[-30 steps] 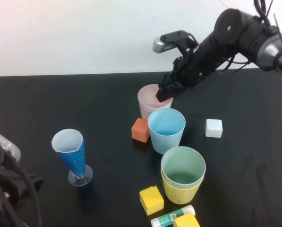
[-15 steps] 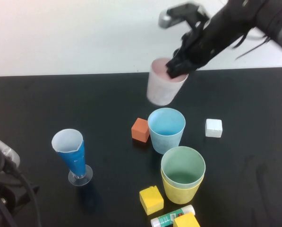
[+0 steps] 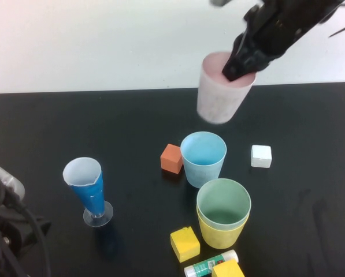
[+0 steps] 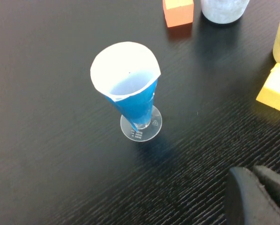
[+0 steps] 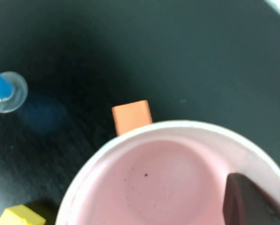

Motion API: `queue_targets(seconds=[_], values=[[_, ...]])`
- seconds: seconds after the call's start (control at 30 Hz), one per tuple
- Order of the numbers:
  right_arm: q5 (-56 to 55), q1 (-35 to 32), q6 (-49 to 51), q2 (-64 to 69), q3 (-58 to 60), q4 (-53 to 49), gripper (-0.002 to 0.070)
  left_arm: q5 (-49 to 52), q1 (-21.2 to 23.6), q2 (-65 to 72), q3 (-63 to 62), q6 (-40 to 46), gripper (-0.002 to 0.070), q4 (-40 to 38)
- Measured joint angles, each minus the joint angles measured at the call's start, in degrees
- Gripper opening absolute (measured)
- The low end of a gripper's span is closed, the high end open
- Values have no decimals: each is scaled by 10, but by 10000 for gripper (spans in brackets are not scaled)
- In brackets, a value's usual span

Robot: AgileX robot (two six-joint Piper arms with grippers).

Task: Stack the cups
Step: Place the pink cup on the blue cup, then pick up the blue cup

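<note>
My right gripper (image 3: 240, 66) is shut on the rim of the pink cup (image 3: 221, 95) and holds it in the air, tilted, behind and above the light blue cup (image 3: 203, 158). In the right wrist view one dark finger (image 5: 247, 201) sits inside the pink cup (image 5: 163, 178). The blue cup stands upright on the black table. In front of it the green cup (image 3: 223, 202) sits nested in the yellow cup (image 3: 221, 234). My left gripper (image 4: 253, 173) is shut and empty, high above the table's near left, close to the cone cup.
A blue-and-white cone cup (image 3: 88, 187) on a clear stem stands at the left. An orange block (image 3: 171, 158) lies beside the blue cup and a white block (image 3: 261, 156) to its right. Yellow blocks (image 3: 185, 243) and a glue stick (image 3: 210, 264) lie at the front edge.
My right gripper closed on the pink cup's rim, then lifted it off the table, up and to the right. The left arm has stayed still.
</note>
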Motion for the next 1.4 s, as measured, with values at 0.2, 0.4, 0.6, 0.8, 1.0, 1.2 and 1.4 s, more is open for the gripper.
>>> queue_targets(seconds=[0.2, 0.4, 0.6, 0.8, 1.0, 1.2, 1.4], values=[[0, 28, -7, 45, 9, 0, 37, 0, 0, 0, 0, 0, 1, 0], [0, 36, -7, 78, 10, 0, 52, 0, 0, 0, 0, 0, 1, 0], [-1, 36, -7, 93, 10, -5, 208, 1, 0, 0, 0, 0, 1, 1], [-3, 36, -7, 118, 10, -13, 363, 1, 0, 0, 0, 0, 1, 4], [-6, 36, 14, 161, 10, -20, 368, 1, 0, 0, 0, 0, 1, 5], [-7, 36, 21, 168, 10, -21, 105, 2, 0, 0, 0, 0, 1, 5], [-7, 36, 23, 98, 13, -45, 95, 3, 0, 0, 0, 0, 1, -3]])
